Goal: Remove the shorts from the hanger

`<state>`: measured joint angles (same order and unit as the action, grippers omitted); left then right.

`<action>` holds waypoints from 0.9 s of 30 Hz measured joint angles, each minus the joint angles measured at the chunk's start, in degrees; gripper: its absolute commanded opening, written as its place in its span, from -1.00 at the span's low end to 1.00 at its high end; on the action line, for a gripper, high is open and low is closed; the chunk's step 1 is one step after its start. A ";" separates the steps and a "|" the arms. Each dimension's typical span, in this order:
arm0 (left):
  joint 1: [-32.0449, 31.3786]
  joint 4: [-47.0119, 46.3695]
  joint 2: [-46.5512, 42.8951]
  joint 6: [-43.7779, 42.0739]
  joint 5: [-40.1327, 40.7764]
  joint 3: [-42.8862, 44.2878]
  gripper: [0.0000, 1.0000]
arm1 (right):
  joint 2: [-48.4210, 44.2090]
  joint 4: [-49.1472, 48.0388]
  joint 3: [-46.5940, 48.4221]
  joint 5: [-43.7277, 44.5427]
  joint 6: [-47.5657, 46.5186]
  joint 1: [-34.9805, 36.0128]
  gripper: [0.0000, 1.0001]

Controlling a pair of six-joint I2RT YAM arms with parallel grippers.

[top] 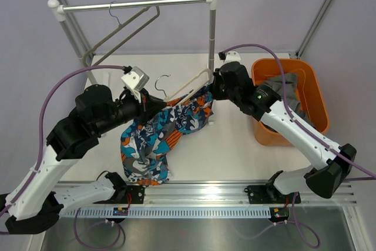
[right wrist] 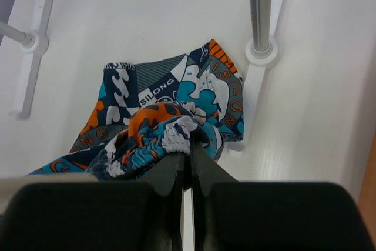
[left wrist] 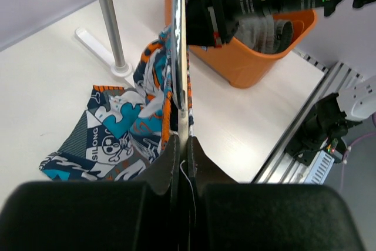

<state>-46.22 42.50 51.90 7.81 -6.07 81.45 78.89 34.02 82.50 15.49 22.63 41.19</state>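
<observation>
The shorts (top: 157,136) hang bunched off the cream hanger (top: 194,82) and trail down onto the table. My left gripper (top: 147,103) is shut on the hanger near its wire hook. In the left wrist view the hanger (left wrist: 181,74) runs edge-on straight out from my left gripper (left wrist: 183,142), with the shorts (left wrist: 117,136) to its left. My right gripper (top: 212,91) is at the hanger's other end, shut on the shorts. In the right wrist view my right gripper (right wrist: 189,145) pinches a gathered fold of the shorts (right wrist: 170,110).
A clothes rack (top: 135,3) stands behind, with a grey hanger (top: 123,27) on its rail and its upright post (top: 211,39) close to my right gripper. An orange bin (top: 317,104) holding grey clothes sits at the right. The aluminium rail (top: 205,189) runs along the near edge.
</observation>
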 measured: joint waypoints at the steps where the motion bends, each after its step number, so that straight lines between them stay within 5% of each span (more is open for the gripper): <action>1: -0.04 -0.79 -0.28 0.31 0.33 -0.66 -1.00 | -0.46 -0.28 -1.07 -0.02 0.31 0.63 -1.00; 12: -0.20 -13.88 -1.16 6.29 10.54 -6.49 -1.00 | -5.01 -4.26 -6.95 2.03 2.80 16.57 -1.00; 27: -0.20 -34.58 7.23 8.68 21.73 -8.26 -1.00 | 0.11 -4.17 -3.32 6.05 -0.11 35.78 -1.00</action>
<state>-46.41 7.92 59.13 16.49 15.66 73.19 79.00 29.85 79.18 21.54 22.52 76.97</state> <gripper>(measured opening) 0.035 0.077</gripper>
